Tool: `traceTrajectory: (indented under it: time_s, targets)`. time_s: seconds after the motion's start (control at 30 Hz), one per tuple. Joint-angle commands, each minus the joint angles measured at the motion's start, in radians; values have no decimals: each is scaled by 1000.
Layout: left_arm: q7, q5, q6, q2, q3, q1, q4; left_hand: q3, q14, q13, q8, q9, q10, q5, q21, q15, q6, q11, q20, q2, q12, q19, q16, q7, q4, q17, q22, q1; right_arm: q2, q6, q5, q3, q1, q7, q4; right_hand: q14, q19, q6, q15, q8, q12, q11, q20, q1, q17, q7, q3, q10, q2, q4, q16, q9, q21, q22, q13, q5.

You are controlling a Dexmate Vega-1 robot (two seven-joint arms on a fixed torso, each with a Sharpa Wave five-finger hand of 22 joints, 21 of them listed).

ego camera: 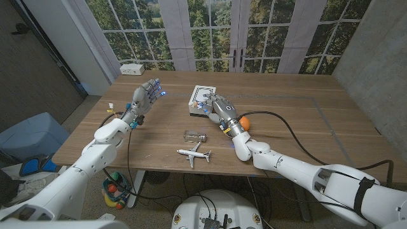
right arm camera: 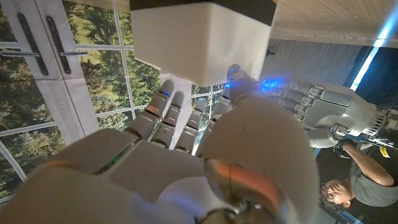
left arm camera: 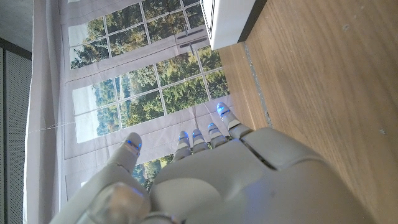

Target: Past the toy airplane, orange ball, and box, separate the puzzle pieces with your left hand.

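Toward the far middle of the tabletop (ego camera: pixel 273 121) sat the white box (ego camera: pixel 202 99); what lay inside it I could not tell, and the puzzle pieces I could not make out. My right robot hand (ego camera: pixel 219 109) was at the box's right side, its fingers (right arm camera: pixel 163 112) reaching up to the box's white wall (right arm camera: pixel 199 43) and lying close together, with nothing visibly held; whether they pressed the wall I could not tell. The orange ball (ego camera: pixel 244 121) lay just right of that robot hand, beside the wrist. A small clear jar lay nearer, left of the right forearm, and the toy airplane (ego camera: pixel 194 153) lay just near of that jar, apart from it.

My left robot hand (ego camera: pixel 146 95) was raised over the left part of the tabletop, well left of the box, palm upright and fingers (left arm camera: pixel 205 138) extended forward and slightly apart, gripping nothing. From my left wrist, a corner of the box (left arm camera: pixel 227 22) showed beyond the fingertips, apart from them. A white power strip (ego camera: pixel 132 68) lay at the far left edge. A person (right arm camera: pixel 357 180) showed at the edge of my right wrist's view.
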Motion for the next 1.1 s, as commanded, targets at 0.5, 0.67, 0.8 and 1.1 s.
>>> traceTrajectory:
  time_s: [0.5, 0.67, 0.8, 1.1]
  targets:
    - [-8, 6, 9, -4, 13, -16, 11, -8, -1, 3, -4, 4, -2, 2, -10, -51, -1, -1, -68, -1, -3, 6, -1, -3, -1, 1, 4, 0, 16, 103, 69, 24, -6, -77, 17, 39, 21, 46, -178, 14, 20, -10, -67, -6, 11, 22, -9, 46, 23, 4, 18, 8, 15, 6, 2, 0]
    - [0, 11, 8, -1, 13, -11, 2, -8, -1, 3, -4, 4, -2, 2, -14, -51, -1, -3, -69, -2, -3, 6, -2, -5, -5, 0, 4, 4, 17, 86, 76, 41, -22, -86, -2, 39, 18, 36, -180, 11, 20, -12, -70, -8, 16, 25, -15, 47, 29, 6, 23, 12, 16, 6, 4, -6]
    - [4, 16, 3, -2, 14, -10, -3, -9, 1, 3, -2, 4, -1, 1, -17, -54, 4, -4, -68, -8, -3, 9, -2, -11, -14, -1, 3, 10, 16, 97, 80, 49, -27, -97, -6, 40, 16, 25, -181, 11, 21, -20, -71, -9, 19, 37, -16, 50, 39, 8, 25, 21, 17, 7, 6, -13]
    - [4, 35, -6, 4, 21, -15, -17, -3, 26, 3, 16, 6, 23, -4, -39, -50, 84, 0, -35, -16, 5, 36, -1, -57, -69, -6, 4, 45, 9, 104, 94, 79, -50, -128, -35, 45, 10, 4, -182, 15, 21, -26, -80, -10, 17, 60, -11, 52, 61, 12, 20, 41, 19, 8, 9, -25]
